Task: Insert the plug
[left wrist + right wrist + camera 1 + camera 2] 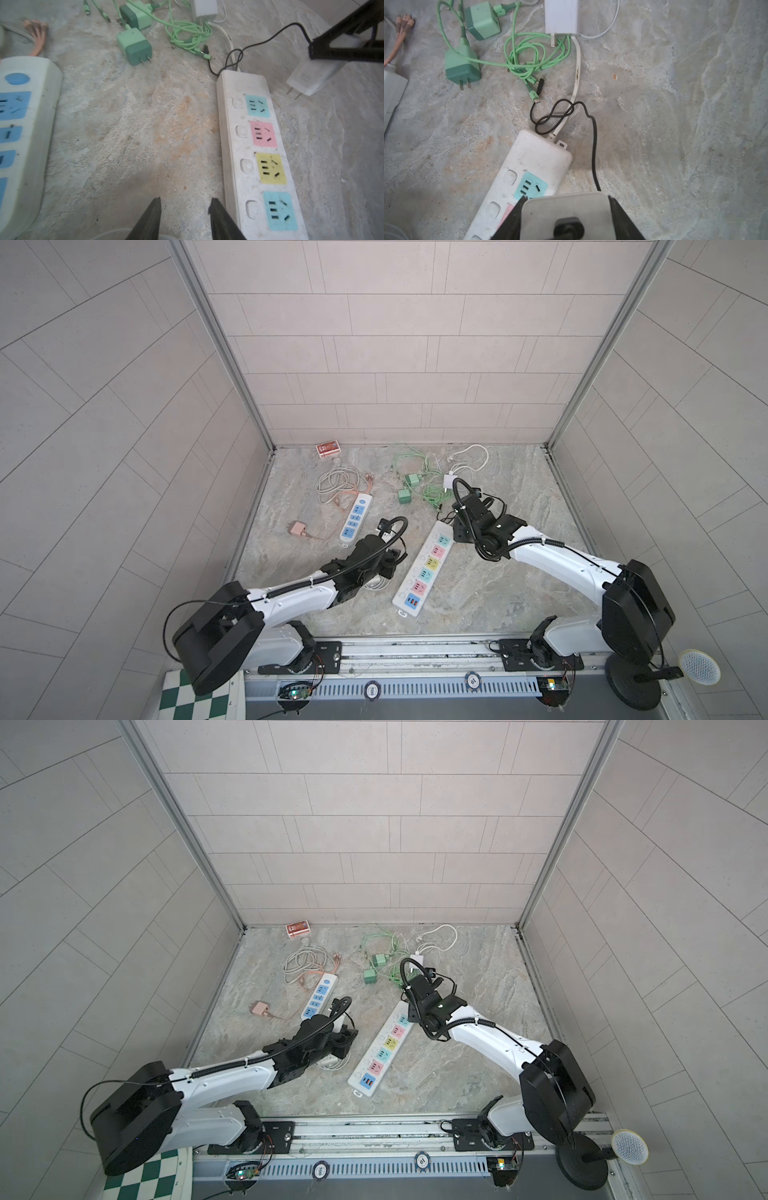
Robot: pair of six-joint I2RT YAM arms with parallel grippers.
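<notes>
A white plug with a thin black cable sits between the fingers of my right gripper, which is shut on it. It hangs just above the far end of the long white power strip with coloured sockets, close to the teal end socket. In the left wrist view the plug shows with two prongs pointing down beside the strip. My left gripper is open and holds nothing. It is low over a coil of white cable beside the strip's near half.
A shorter white strip with blue sockets lies to the left. Two green chargers with tangled green cables, a white charger, a pink adaptor, coiled cables and a red box lie toward the back wall. Tiled walls close three sides.
</notes>
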